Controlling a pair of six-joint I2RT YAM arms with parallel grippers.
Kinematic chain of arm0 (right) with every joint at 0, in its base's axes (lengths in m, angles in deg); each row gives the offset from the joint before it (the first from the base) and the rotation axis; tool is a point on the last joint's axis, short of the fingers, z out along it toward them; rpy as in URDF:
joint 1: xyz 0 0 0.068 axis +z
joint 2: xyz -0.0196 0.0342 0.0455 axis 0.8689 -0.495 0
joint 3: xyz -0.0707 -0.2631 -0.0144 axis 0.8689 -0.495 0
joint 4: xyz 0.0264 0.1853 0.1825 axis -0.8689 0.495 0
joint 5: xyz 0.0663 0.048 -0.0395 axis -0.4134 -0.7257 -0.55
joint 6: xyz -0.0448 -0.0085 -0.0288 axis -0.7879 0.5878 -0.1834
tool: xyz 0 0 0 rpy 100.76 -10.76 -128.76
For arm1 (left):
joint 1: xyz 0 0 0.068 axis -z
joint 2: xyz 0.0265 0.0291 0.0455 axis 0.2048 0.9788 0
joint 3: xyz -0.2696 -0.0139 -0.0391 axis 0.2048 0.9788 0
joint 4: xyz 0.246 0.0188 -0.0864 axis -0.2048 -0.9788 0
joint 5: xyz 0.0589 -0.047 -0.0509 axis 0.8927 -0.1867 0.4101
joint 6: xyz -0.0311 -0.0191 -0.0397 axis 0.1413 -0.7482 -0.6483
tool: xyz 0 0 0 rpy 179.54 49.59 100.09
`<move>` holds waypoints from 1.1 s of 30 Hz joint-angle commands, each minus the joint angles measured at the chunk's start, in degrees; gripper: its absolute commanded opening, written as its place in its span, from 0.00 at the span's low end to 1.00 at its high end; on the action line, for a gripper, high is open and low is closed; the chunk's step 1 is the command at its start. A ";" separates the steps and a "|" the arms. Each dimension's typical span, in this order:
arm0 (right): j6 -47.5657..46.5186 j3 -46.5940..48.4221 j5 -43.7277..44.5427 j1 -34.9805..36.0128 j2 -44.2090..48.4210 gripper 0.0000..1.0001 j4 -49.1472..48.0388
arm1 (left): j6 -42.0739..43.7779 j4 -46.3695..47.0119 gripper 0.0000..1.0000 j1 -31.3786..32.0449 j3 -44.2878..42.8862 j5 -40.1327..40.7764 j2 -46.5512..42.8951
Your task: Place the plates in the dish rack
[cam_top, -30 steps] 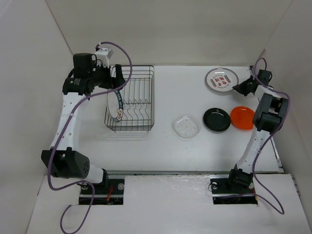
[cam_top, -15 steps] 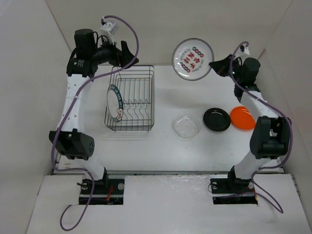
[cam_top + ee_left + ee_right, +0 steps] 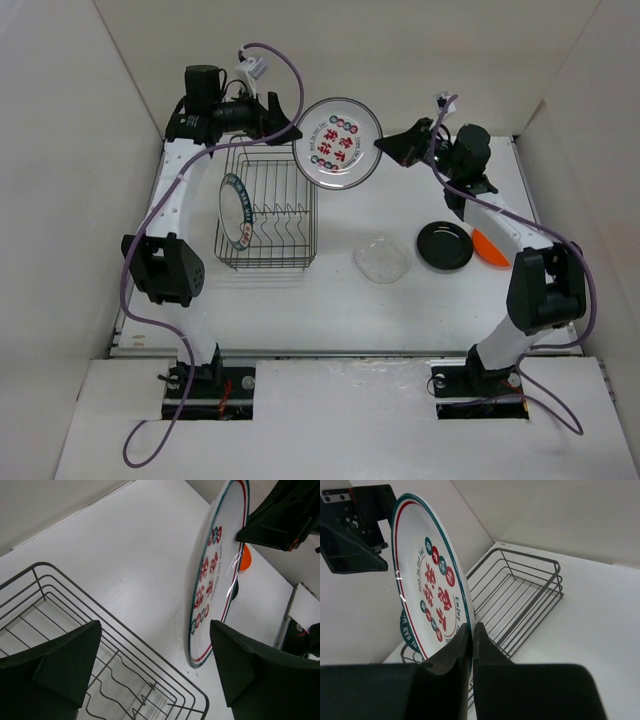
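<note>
My right gripper (image 3: 385, 146) is shut on the rim of the white plate with red marks (image 3: 337, 143) and holds it raised, just right of the dish rack's far corner. The plate also shows in the right wrist view (image 3: 427, 595) and the left wrist view (image 3: 215, 575). The dish rack (image 3: 272, 205) holds the blue-rimmed plate (image 3: 235, 210) upright at its left end. My left gripper (image 3: 283, 118) is open and empty above the rack's far edge, close to the held plate. The clear plate (image 3: 382, 259), black plate (image 3: 444, 245) and orange plate (image 3: 490, 247) lie on the table.
White walls close in the table (image 3: 330, 300) at the back and both sides. The right arm (image 3: 500, 215) reaches over the orange plate and hides part of it. The rack's wire prongs (image 3: 115, 680) show below the left gripper.
My right gripper lifted the red-marked plate off the far right of the table and carried it left towards the rack. My left gripper rose away from the racked blue-rimmed plate and swung right.
</note>
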 commanded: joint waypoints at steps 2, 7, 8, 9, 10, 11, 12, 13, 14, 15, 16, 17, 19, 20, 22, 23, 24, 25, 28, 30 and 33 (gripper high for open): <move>3.26 3.66 -0.21 1.96 0.59 0.00 -9.26 | 1.90 0.89 0.76 -0.02 0.35 -5.13 -2.26; 9.85 3.66 -2.32 3.28 -1.51 0.00 -18.21 | 3.65 -0.43 0.57 1.13 0.87 -5.66 -2.26; 11.25 3.66 -2.32 3.89 -2.13 0.00 -18.76 | 3.66 -0.96 0.53 1.13 1.39 -5.66 -2.26; 11.27 3.66 -1.80 3.89 -2.13 0.00 -19.37 | 3.66 -0.96 0.46 1.13 1.40 -5.66 -2.26; 11.27 3.66 -1.80 4.76 -2.13 0.00 -18.77 | 3.66 -0.96 0.37 1.13 1.40 -5.66 -2.26; 11.27 3.66 -0.84 5.47 -2.13 0.00 -18.76 | 3.66 -0.96 0.26 1.13 1.40 -5.66 -2.26; 11.27 3.66 -0.83 5.48 -2.65 0.00 -18.76 | 3.66 -1.48 0.13 1.13 1.40 -4.27 -2.26; 10.40 4.18 -0.31 6.00 -2.66 0.00 -17.89 | 2.88 -1.49 0.00 1.13 1.40 -3.12 -2.78; 9.86 4.18 0.48 6.00 -2.66 0.16 -15.62 | 2.26 -1.49 0.00 1.13 1.40 -1.54 -3.39; 8.29 4.18 1.62 6.61 -2.66 0.77 -14.12 | 1.56 -1.49 0.00 1.13 1.92 0.30 -4.18; 6.97 4.18 4.76 6.62 -1.88 1.00 -11.93 | 1.03 -1.49 0.00 1.13 3.06 4.58 -6.37; 5.31 4.18 6.71 6.62 -1.35 1.00 -5.99 | 0.50 -0.88 0.00 1.65 4.03 7.24 -7.78; -0.14 5.94 12.41 7.15 0.50 1.00 1.94 | -0.64 -0.26 0.00 1.65 8.23 19.48 -13.12; -1.90 6.46 19.23 8.19 1.20 1.00 5.89 | -1.43 -0.26 0.00 2.52 9.65 24.96 -15.07; -6.55 9.45 30.29 10.12 2.16 1.00 18.02 | -1.44 -2.09 0.00 4.54 12.54 41.78 -19.89; -7.79 10.24 33.07 10.66 2.87 1.00 21.19 | -1.44 -3.41 0.00 5.08 12.56 46.94 -21.05; -8.59 10.77 35.45 10.66 2.88 1.00 26.01 | -1.44 -4.90 0.00 5.08 12.56 50.21 -22.11; -8.60 11.56 37.47 11.45 3.49 1.00 28.15 | -1.44 -6.22 0.00 5.69 13.17 53.29 -22.99; -9.12 11.57 39.86 11.45 4.02 1.00 33.25 | -1.96 -13.51 0.00 6.92 11.43 63.40 -24.49; -9.12 11.57 40.57 11.45 4.81 1.00 33.97 | -3.71 -19.47 0.00 7.62 9.66 66.75 -24.49; -8.60 10.42 40.57 11.45 7.27 1.00 35.03 | -4.78 -23.45 0.00 9.03 10.61 72.36 -24.49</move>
